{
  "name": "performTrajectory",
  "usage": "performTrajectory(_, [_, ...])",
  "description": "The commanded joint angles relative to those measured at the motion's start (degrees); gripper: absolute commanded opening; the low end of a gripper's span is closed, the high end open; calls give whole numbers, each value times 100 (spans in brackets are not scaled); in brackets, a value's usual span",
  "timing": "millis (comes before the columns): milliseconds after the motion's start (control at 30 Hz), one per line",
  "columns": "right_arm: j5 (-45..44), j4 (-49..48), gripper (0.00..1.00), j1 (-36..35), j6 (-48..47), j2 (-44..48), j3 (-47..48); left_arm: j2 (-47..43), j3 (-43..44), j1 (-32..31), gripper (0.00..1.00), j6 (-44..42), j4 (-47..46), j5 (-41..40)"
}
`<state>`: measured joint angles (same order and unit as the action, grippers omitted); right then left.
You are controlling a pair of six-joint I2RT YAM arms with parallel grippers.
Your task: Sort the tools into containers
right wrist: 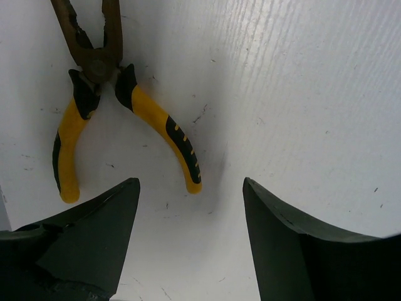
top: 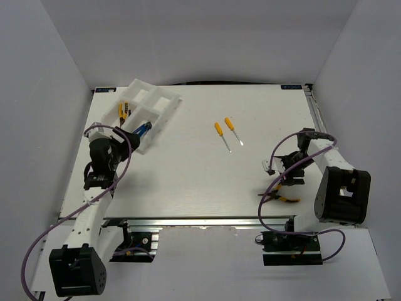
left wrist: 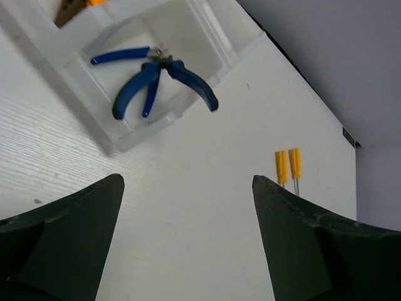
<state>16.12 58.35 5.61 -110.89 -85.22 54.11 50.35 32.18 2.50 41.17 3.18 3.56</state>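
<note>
Near the right arm's base, on the table (top: 188,182), the yellow-black pliers (right wrist: 100,100) lie flat and untouched, handles splayed toward the wrist cam and nose pointing away. The right gripper (right wrist: 190,200) hangs just above them with jaws spread wide and nothing between the fingers. I judge this to be the approach before the pick.

Next move, as I read it: go down and shift a bit toward the pliers' joint, since they sit left of centre in the wrist view and only one handle tip lies between the fingers. Close across the pivot or one handle, then carry them across to the tray (top: 164,100) at the far left, well apart from here.

Sorted so far: blue pliers (left wrist: 156,78) in the tray's near compartment (one handle overhangs the wall; can't tell if it's one pair or two). Orange-handled pliers (top: 123,111) are in the next one. Both screwdrivers (top: 225,133) lie side by side mid-table, not yet picked.

Right arm is folded back w/ wrist pointing down. Left arm reaches fwd along the left edge. The left gripper (left wrist: 187,188) is agape and empty, just short of the tray's near corner.
</note>
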Motion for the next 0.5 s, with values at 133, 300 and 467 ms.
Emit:
performTrajectory(133, [-66,-228,73,2,-420,-218,-203,-166,-625,-75,86,823,-859,1182])
performTrajectory(300, [74,-376,69,-94,-277,-372,-374,-262,-906,-778,78,1138,-1386,1156])
performTrajectory(467, [254,-547,63,-196,-144,-351,-606,73,-890,-1691,75,1327,-1906,697])
